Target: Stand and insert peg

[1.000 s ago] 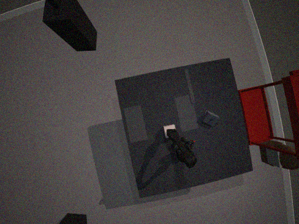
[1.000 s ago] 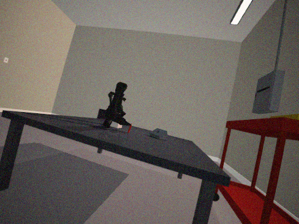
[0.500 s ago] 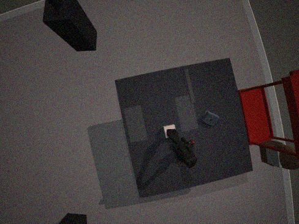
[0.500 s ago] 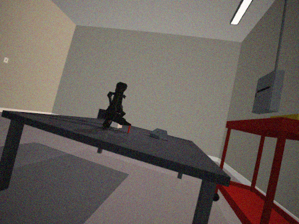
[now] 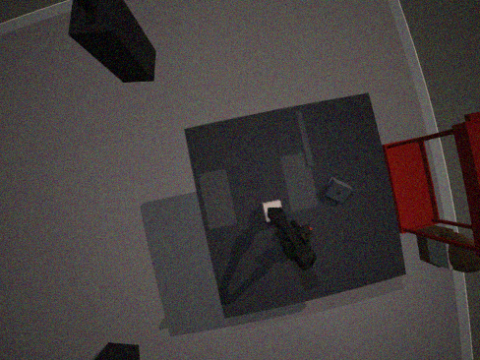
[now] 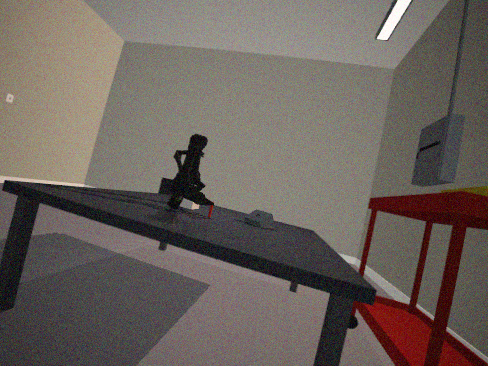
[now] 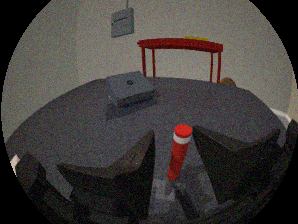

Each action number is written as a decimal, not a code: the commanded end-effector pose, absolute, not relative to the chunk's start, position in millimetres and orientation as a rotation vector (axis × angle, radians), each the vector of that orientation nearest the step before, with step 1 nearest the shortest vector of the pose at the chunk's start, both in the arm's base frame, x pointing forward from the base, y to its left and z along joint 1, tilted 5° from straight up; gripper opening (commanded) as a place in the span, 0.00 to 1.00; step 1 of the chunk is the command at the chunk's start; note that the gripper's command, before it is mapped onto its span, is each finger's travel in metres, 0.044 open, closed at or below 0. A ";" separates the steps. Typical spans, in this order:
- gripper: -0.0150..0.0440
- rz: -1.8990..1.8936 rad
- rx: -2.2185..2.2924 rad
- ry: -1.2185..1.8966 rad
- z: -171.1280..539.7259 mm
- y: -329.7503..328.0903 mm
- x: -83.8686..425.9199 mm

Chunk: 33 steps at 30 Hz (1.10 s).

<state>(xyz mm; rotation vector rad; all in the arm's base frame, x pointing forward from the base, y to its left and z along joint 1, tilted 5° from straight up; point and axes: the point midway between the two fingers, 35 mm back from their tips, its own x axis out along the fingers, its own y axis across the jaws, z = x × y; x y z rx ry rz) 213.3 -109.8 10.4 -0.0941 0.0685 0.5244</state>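
See a red peg (image 5: 311, 228) (image 6: 211, 211) (image 7: 179, 157) standing on the table (image 5: 349, 148) (image 6: 240, 250) (image 7: 70, 125), with a white band near the upper end and a red cap above that band. Find the plain end down at the tabletop, judging by the wrist view.

Look to the gripper (image 5: 308, 230) (image 6: 209, 203) (image 7: 173, 131) next: has its dark jaws open, spread to either side of the peg, with a strip of tabletop showing between each jaw and the red shaft in the wrist view. Holds nothing. Reaches low over the table from the black arm (image 5: 294, 241) (image 6: 190, 170), which rises beside a small white square (image 5: 268, 209) (image 6: 195, 205).

Note the grey sloped panel (image 5: 339, 186) (image 6: 260, 217) (image 7: 140, 91) near the peg but apart from it, farther out over the table from the jaws. Shows one dark round hole (image 5: 337, 193) (image 7: 130, 82) in its face, with no peg in it. Cannot make out much of the top view around the fingertips, probably just dimness and grain there.

Beyond the table edge, see a red cart (image 5: 408, 184) (image 6: 417, 206) (image 7: 180, 45), and a grey box (image 6: 432, 155) (image 7: 122, 23) up on the wall.
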 end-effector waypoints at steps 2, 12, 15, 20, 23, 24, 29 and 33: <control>0.74 0.524 -0.093 0.069 10.4 -109.8 213.3; 1.00 0.524 -0.093 0.069 10.4 -109.8 213.3; 1.00 0.524 -0.093 0.069 10.4 -109.8 213.3; 1.00 0.514 -0.071 0.084 51.4 -122.3 215.1; 1.00 0.504 -0.051 0.097 89.1 -127.0 213.9; 1.00 0.501 -0.044 0.101 101.9 -127.2 212.9; 1.00 0.485 -0.010 0.122 163.2 -118.7 204.5; 1.00 0.483 -0.005 0.125 171.2 -116.2 203.0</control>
